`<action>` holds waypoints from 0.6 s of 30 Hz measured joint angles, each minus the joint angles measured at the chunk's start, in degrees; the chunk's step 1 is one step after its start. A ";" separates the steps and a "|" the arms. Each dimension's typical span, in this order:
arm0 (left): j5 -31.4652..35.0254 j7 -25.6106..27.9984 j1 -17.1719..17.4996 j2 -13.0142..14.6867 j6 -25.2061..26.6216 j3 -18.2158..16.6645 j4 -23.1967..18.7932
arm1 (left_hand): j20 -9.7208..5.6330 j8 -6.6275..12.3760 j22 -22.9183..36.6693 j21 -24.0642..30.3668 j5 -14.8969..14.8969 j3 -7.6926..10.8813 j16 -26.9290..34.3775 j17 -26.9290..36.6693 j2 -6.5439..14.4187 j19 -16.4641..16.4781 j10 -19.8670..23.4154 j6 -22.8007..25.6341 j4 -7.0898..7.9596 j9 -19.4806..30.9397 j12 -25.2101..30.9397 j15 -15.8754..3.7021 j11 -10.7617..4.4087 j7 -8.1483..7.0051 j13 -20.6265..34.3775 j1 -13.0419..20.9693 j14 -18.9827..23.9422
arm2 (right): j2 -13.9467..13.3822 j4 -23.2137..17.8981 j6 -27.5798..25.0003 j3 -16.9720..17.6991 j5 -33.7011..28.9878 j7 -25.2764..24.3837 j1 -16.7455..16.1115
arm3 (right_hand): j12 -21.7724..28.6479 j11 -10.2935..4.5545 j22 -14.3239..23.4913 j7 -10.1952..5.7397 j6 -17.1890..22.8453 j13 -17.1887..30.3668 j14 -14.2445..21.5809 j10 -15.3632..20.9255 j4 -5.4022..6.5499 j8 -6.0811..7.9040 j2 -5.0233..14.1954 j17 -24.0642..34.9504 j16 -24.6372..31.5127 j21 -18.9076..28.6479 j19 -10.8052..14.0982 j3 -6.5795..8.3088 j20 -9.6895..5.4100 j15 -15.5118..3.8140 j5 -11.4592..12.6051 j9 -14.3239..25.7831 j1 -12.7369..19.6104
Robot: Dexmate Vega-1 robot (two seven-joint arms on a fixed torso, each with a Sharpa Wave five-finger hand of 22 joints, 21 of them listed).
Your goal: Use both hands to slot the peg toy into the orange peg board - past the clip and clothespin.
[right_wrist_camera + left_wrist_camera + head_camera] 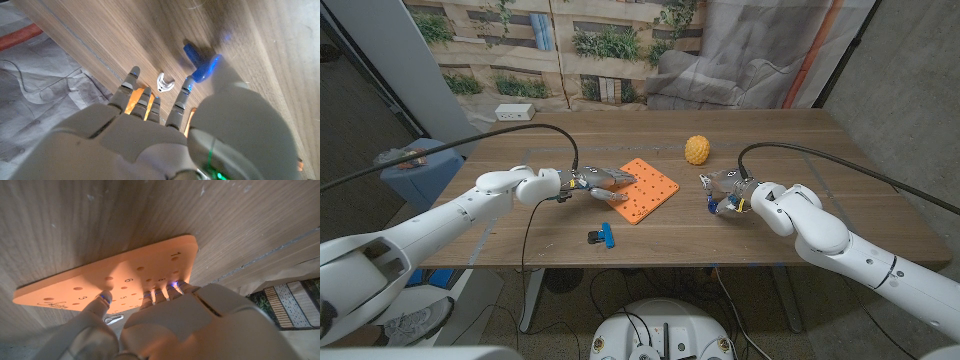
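Observation:
The orange peg board point(645, 190) lies at the table's middle, its numbered holes showing in the left wrist view point(130, 275). My left hand point(598, 184) reaches onto the board's left edge, and its fingertips point(160, 294) press on the board. To the board's right my right hand point(725, 192) pinches a small blue peg point(196, 62) between thumb and a fingertip, low over the table. A small white clip point(165, 82) lies just beyond that hand's fingers. A blue and black clothespin point(603, 236) lies in front of the board.
A yellow knobbly ball point(696, 149) sits behind the board. A small metal loop point(114, 320) shows under my left hand. A white power strip point(513, 112) lies on the table's back left corner. Bare wood point(840, 190) stretches to the right.

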 measured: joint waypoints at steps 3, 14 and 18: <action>-0.04 0.00 -0.10 -0.09 -0.01 0.09 0.13 | 0.00 -0.06 0.00 0.00 0.00 0.19 0.00 0.00 0.00 0.00 0.00 0.00 -0.19 0.00 0.00 0.00 0.00 0.00 0.00 0.00 0.00 | -0.09 0.12 0.11 -0.05 0.16 -0.31 0.08 | 0.00 0.09 0.00 0.18 0.44 -0.19 0.14 0.51 0.00 0.53 0.48 0.00 0.00 0.00 0.45 0.00 -0.02 -0.14 0.00 0.26 0.48; -0.12 0.00 -0.50 -0.40 -0.01 0.48 0.58 | -0.05 0.01 0.00 -0.17 0.00 0.48 -0.20 0.00 0.00 0.05 0.00 0.00 -0.01 0.00 0.00 0.00 0.00 0.00 0.00 0.00 0.00 | -0.34 0.51 0.41 -0.27 0.68 -1.72 0.18 | 0.35 -1.35 0.00 0.18 3.30 -0.27 0.62 1.95 0.00 2.08 0.82 0.28 0.42 0.00 1.24 0.00 -0.83 -1.04 0.00 0.89 0.82; -0.12 0.00 -0.57 -0.50 -0.01 0.54 0.67 | -0.06 0.01 0.00 -0.23 0.00 0.65 -0.14 0.00 0.00 0.06 0.00 0.00 -0.18 0.00 0.00 0.00 0.00 0.00 0.00 0.00 0.00 | -0.38 0.59 0.42 -0.27 0.87 -2.18 0.18 | 0.34 -1.74 0.00 0.27 4.03 -0.27 0.82 2.35 0.00 2.79 0.82 0.29 0.65 0.00 1.59 0.00 -1.18 -1.24 0.00 1.03 0.82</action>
